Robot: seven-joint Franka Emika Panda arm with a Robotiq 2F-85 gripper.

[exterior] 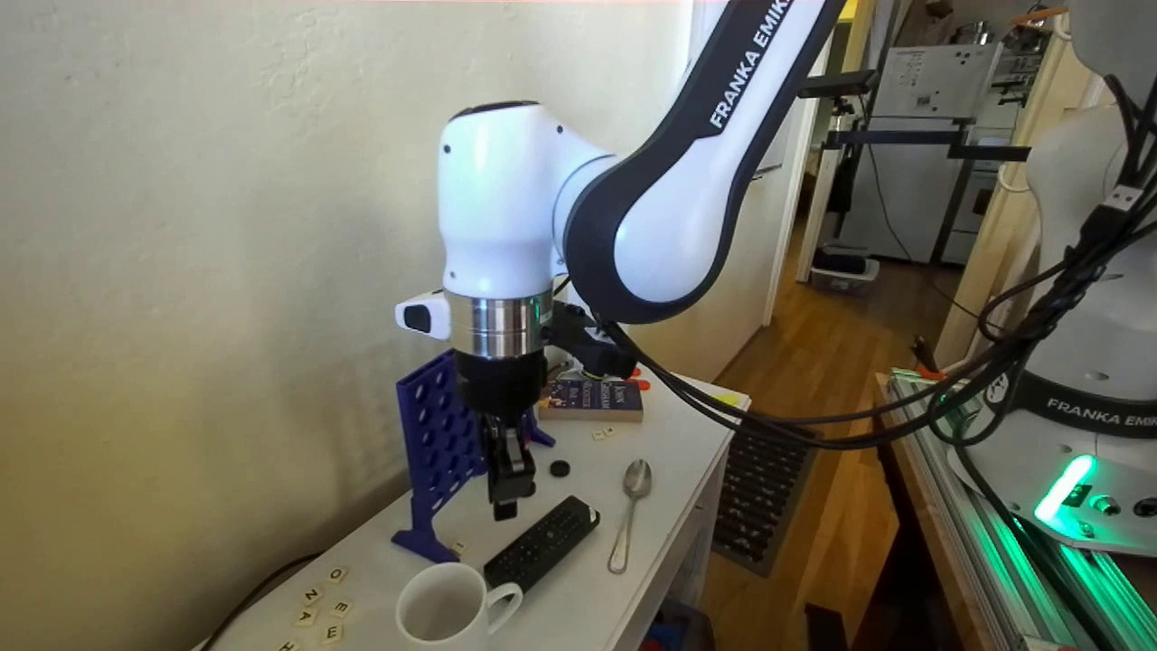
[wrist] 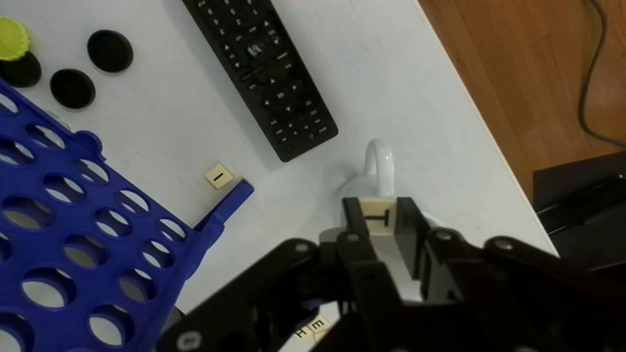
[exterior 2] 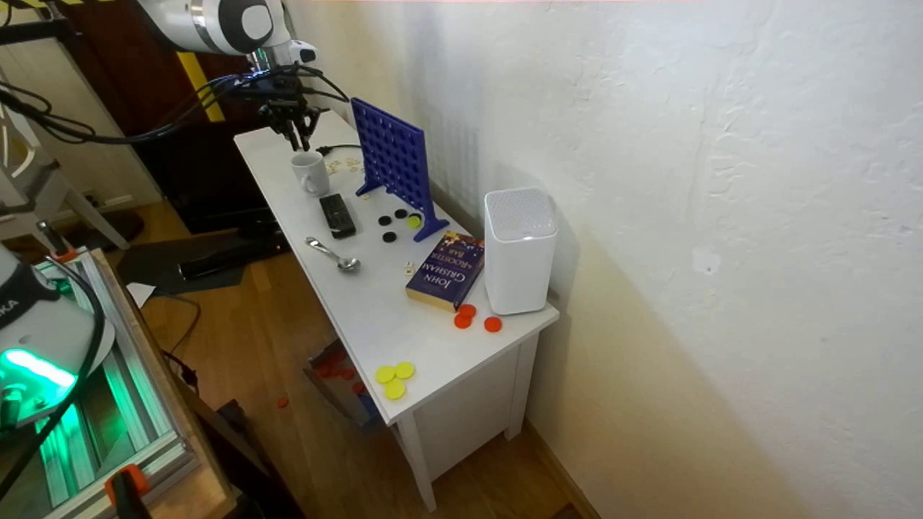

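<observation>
A cream letter tile marked T (wrist: 379,226) is pinched between the fingertips of my gripper (wrist: 377,210) in the wrist view. Below it stands a white mug, mostly hidden there by the fingers; its handle (wrist: 385,168) shows just beyond the tile. In an exterior view the gripper (exterior 2: 301,146) hangs over the mug (exterior 2: 311,176); the upright mug (exterior: 443,606) and the gripper (exterior: 511,508) also show from another side. The black remote (wrist: 274,83) lies close to the mug's handle. A second tile (wrist: 218,176) lies by the foot of the blue grid rack (wrist: 88,244).
The rack (exterior 2: 393,155) stands upright near the wall. Several loose tiles (exterior: 333,608) lie beyond the mug. A spoon (exterior 2: 333,256), black discs (exterior 2: 389,236), a book (exterior 2: 448,270), a white box-shaped device (exterior 2: 520,252), red discs (exterior 2: 492,324) and yellow discs (exterior 2: 394,389) occupy the tabletop.
</observation>
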